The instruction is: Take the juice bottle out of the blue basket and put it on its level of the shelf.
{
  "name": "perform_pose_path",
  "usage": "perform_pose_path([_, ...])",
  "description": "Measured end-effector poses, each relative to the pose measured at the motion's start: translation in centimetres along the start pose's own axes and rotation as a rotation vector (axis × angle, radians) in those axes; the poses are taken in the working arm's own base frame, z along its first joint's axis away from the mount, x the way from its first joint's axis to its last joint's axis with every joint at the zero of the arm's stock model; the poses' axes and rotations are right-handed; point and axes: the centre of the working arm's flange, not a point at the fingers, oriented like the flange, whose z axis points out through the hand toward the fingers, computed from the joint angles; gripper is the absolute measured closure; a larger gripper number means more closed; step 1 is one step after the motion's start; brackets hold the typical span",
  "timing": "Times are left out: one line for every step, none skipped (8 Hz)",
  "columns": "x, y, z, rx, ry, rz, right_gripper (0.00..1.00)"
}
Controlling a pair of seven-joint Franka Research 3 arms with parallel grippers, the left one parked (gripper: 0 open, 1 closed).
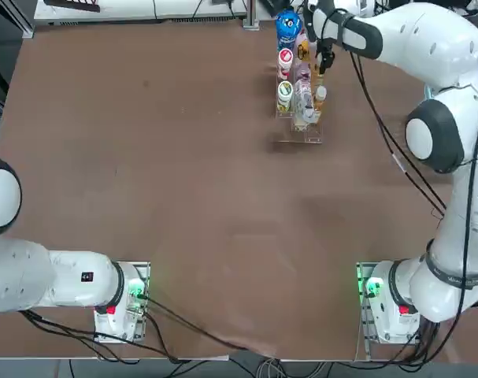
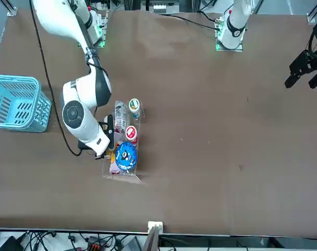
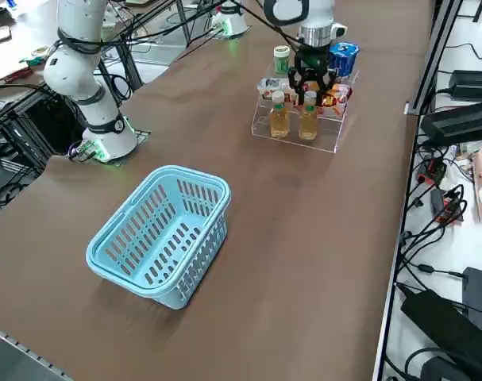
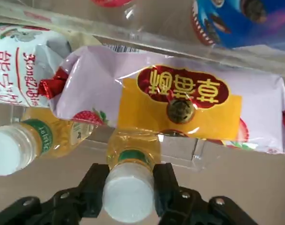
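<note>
My right gripper (image 4: 128,187) is shut on the white cap of the juice bottle (image 4: 132,152), a small clear bottle of amber juice. The bottle (image 3: 308,119) stands upright on the lowest front step of the clear acrylic shelf (image 3: 296,141), close beside a near-identical second amber bottle (image 3: 279,117). Seen from overhead, the gripper (image 1: 324,61) hangs over the shelf's (image 1: 305,138) right edge and hides the held bottle. The blue basket (image 3: 201,179) lies apart from the shelf, nearer the table's right side, with nothing inside it; its rim (image 2: 14,78) also shows from the front.
Higher steps of the shelf carry a blue can (image 3: 343,57), a green-lidded cup (image 1: 284,93), a red-lidded cup (image 2: 131,133), a pink and yellow pouch (image 4: 180,108) and a white packet with red print. Cables and gear run along the table edge beside the shelf (image 3: 431,198).
</note>
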Motion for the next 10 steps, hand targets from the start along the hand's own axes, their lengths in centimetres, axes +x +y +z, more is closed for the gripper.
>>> perform_pose_path([-0.1, 0.1, 0.3, 0.001, -0.002, 0.002, 0.45])
perform_pose_path([-0.1, 0.1, 0.5, -0.001, -0.002, 0.004, 0.45])
perform_pose_path([-0.2, 0.2, 0.6, -0.003, -0.002, 0.005, 0.45])
perform_pose_path([-0.2, 0.2, 0.7, -0.004, -0.002, 0.006, 0.45])
perform_pose_path([-0.2, 0.3, 0.8, -0.007, -0.002, 0.007, 0.45])
perform_pose_path([-0.2, 0.3, 0.9, -0.009, -0.002, 0.008, 0.44])
perform_pose_path([-0.4, 0.4, 0.8, -0.015, -0.002, 0.011, 0.31])
perform_pose_path([-0.7, 0.7, 0.3, -0.027, -0.002, 0.017, 0.15])
perform_pose_path([-1.2, 1.1, -0.5, -0.045, 0.000, 0.024, 0.00])
perform_pose_path([-1.7, 1.6, -1.4, -0.062, 0.001, 0.032, 0.00])
